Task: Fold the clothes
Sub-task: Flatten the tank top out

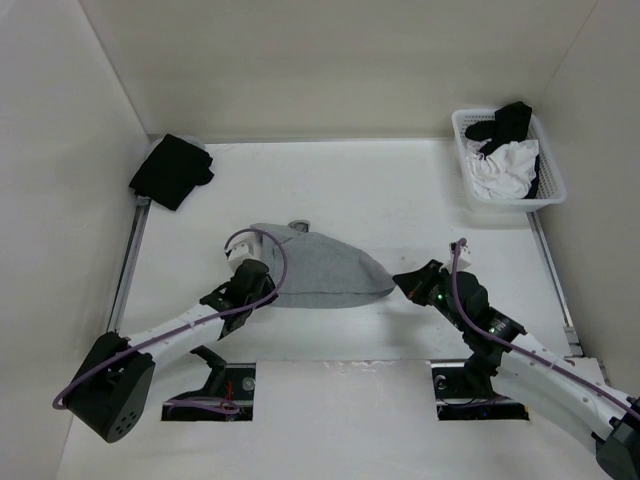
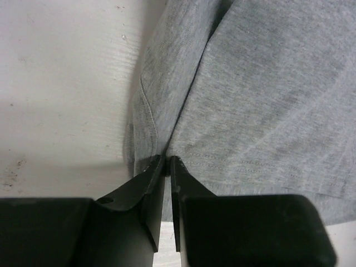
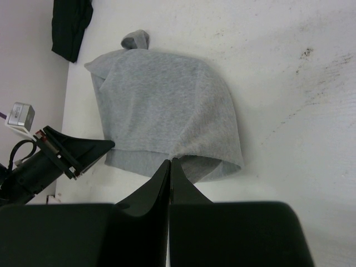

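Table (image 1: pixel 400 200): white, grey clothes (image 1: pixel 320 268) bunched at centre.
Left gripper (image 2: pixel 167 161): jaws narrow, pinching the clothes' edge.
Right gripper (image 3: pixel 169 162): jaws closed, at the clothes' edge.

A light grey garment (image 1: pixel 320 268) of thin knit fabric lies partly lifted just left of centre on the white table (image 1: pixel 420 190), doubled over into a rounded, dome-like shape with its broad straight edge to the near side. A stitched hem runs along the upper layer's near edge. At the far edge a small curl of fabric (image 1: pixel 298 222), possibly a corner, pokes out.
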Robot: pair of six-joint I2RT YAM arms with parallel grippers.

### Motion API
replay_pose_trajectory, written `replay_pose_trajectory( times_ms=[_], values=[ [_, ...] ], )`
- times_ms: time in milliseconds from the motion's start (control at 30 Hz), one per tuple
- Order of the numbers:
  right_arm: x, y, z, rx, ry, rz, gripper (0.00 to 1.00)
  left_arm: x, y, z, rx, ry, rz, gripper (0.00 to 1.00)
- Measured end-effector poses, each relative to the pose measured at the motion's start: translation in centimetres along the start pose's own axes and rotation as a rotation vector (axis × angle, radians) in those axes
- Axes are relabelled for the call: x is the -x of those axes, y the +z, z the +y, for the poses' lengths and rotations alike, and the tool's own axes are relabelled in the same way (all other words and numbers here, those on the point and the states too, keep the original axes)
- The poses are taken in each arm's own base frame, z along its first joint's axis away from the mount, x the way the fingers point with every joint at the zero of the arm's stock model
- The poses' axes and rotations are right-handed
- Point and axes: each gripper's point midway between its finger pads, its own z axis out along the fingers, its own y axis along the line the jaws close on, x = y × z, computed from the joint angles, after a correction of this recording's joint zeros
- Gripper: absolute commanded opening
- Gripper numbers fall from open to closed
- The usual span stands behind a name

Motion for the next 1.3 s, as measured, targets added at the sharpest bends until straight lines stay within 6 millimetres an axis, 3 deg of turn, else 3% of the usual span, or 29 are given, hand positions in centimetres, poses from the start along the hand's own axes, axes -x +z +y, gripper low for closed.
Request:
replay_pose_trajectory(
  times_ms=[267,600,733,867,1033,1133,1300],
  values=[
    [0.1,0.0,-0.1,-0.002,-0.006,-0.003,0.00,0.1,0.2,-0.4,-0.010,-0.005,-0.001,0.20],
    [0.0,0.1,-0.3,-0.010,-0.013,0.003,0.00,-0.1,-0.2,-0.6,-0.017,0.000,0.016,0.01],
    [1.1,-0.3,1.1,0.014,-0.033,-0.015,0.00,2.0,-2.1,-2.8,-0.080,-0.013,-0.018,0.00],
    [4.4,-1.6,4.9,0.086,-0.062,-0.077,0.00,7.6,-6.9,-7.6,-0.246,-0.070,-0.149,0.00],
    [10.7,-5.4,11.1,0.183,-0.110,-0.207,0.00,17.0,-16.3,-12.2,-0.442,-0.154,-0.374,0.00],
    [15.1,-9.5,16.0,0.260,-0.145,-0.297,0.00,22.5,-23.3,-13.9,-0.547,-0.202,-0.530,0.00],
    [23.5,-19.2,24.6,0.437,-0.149,-0.478,0.00,29.5,-35.2,-14.8,-0.707,-0.275,-0.773,0.00]
  ],
)
